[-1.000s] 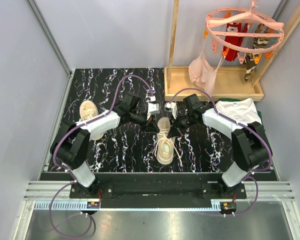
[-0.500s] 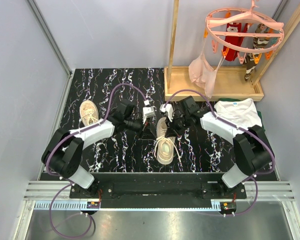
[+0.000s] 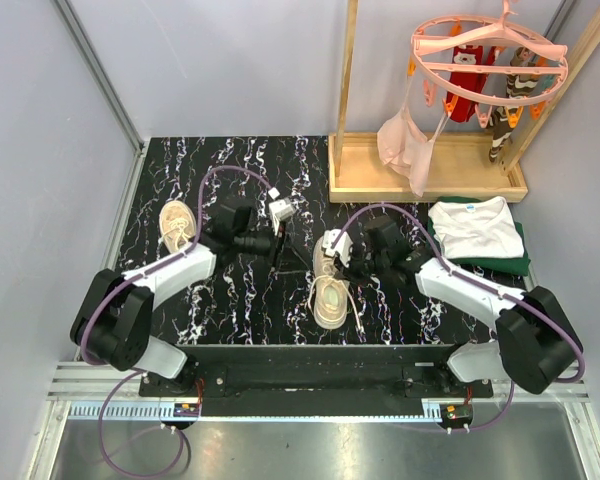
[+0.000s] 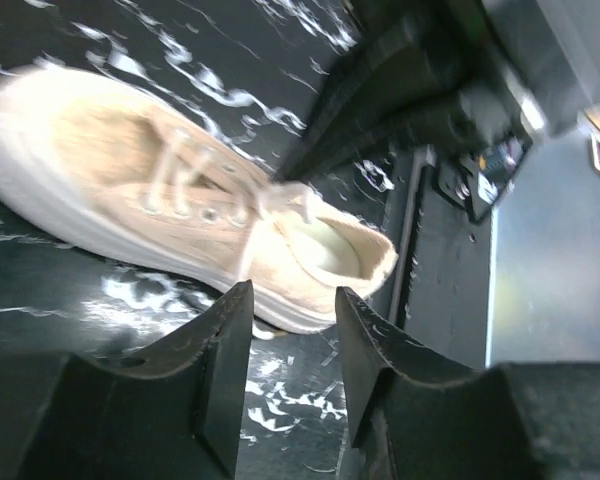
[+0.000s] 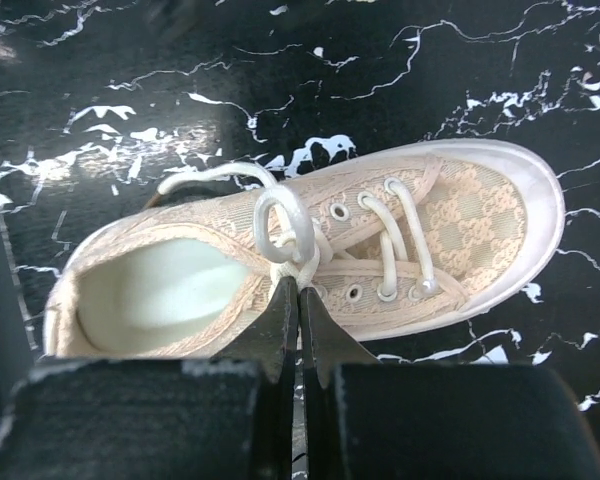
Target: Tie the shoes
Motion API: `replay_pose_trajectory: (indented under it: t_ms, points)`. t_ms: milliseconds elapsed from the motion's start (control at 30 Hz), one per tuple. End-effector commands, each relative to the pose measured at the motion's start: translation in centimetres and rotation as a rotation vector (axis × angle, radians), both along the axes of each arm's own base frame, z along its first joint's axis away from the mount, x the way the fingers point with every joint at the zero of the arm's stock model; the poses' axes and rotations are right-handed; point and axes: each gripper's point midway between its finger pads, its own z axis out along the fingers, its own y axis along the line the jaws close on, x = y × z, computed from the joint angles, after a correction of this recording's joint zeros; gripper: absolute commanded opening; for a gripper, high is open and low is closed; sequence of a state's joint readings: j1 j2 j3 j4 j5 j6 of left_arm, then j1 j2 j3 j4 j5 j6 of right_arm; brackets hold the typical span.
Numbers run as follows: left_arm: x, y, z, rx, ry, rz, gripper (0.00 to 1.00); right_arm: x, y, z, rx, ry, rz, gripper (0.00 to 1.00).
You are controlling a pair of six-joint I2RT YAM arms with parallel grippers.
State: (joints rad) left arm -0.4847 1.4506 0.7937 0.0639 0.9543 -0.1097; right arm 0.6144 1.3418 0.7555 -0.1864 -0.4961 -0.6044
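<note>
**Lace loop pinched at the middle shoe; slip and drag are the main risks**

One shoe [image 3: 330, 292] lies on the table [image 3: 220, 300] around the middle, toward the near edge, with its opening on the near side. The other shoe [image 3: 177, 228] lies well apart, at the far left.

The right end effector [image 5: 298, 285] is clenched. Its tips meet at the base of a lace loop [image 5: 292, 265] over the tongue, and the loop appears to be pinched there. The left end effector [image 4: 285, 360] is released: its fingers are spread with nothing between them, and it is aimed at the side of the middle shoe, just beside it.

Several failures can be judged likely from here:
- The loop could be lost if it is pulled, since only a thin strand is held at the very tips.
- The shoe is light and nothing pins it down, so it could be dragged or tipped by any tug.
- The second strand could be missed by the left end effector, as the laces lie flat and close together.
- A loose lace end [image 3: 358, 318] trailing to the near right could be snagged.

Whether the strand is truly gripped cannot be confirmed. In the top view the laced part of the shoe is covered by the right wrist. The left wrist view is blurred, and the left shoe's laces are too small to be read.
</note>
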Motion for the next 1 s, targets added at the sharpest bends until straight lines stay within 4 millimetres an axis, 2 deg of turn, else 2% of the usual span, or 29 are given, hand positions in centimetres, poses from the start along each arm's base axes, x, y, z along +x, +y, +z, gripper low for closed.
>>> replay_pose_trajectory:
  t_ms: [0, 33, 67, 167, 367, 433, 533, 800, 967]
  points:
    - [4.5, 0.3, 3.3, 0.003, -0.093, 0.093, 0.41, 2.3, 0.8, 1.6, 0.027, -0.195, -0.026, 0.00]
    - [5.4, 0.2, 3.3, 0.017, -0.116, 0.109, 0.40, 1.9, 0.8, 1.1, 0.015, -0.189, -0.023, 0.00]
    - [6.3, 0.0, 2.9, 0.040, -0.094, 0.124, 0.38, 2.5, 1.2, 1.8, 0.038, -0.232, -0.023, 0.00]
    - [8.0, -1.0, 2.2, 0.046, -0.047, 0.127, 0.34, 2.8, 1.2, 1.8, 0.037, -0.277, -0.037, 0.00]
    - [8.9, -3.1, -0.6, 0.078, 0.073, 0.108, 0.27, 2.7, 1.1, 2.3, 0.046, -0.372, -0.031, 0.00]
    - [8.5, -3.6, -2.1, 0.098, 0.128, 0.094, 0.26, 2.6, 0.8, 2.0, 0.037, -0.395, -0.029, 0.00]
    - [7.7, -4.4, -3.0, 0.111, 0.151, 0.066, 0.23, 2.3, 0.5, 2.1, 0.043, -0.419, -0.026, 0.00]
    - [5.5, -5.9, -3.4, 0.105, 0.181, -0.012, 0.18, 1.8, 0.3, 2.0, 0.050, -0.432, -0.025, 0.00]
    - [4.9, -6.4, -3.1, 0.093, 0.185, -0.044, 0.17, 1.8, 0.5, 2.2, 0.058, -0.437, -0.022, 0.00]
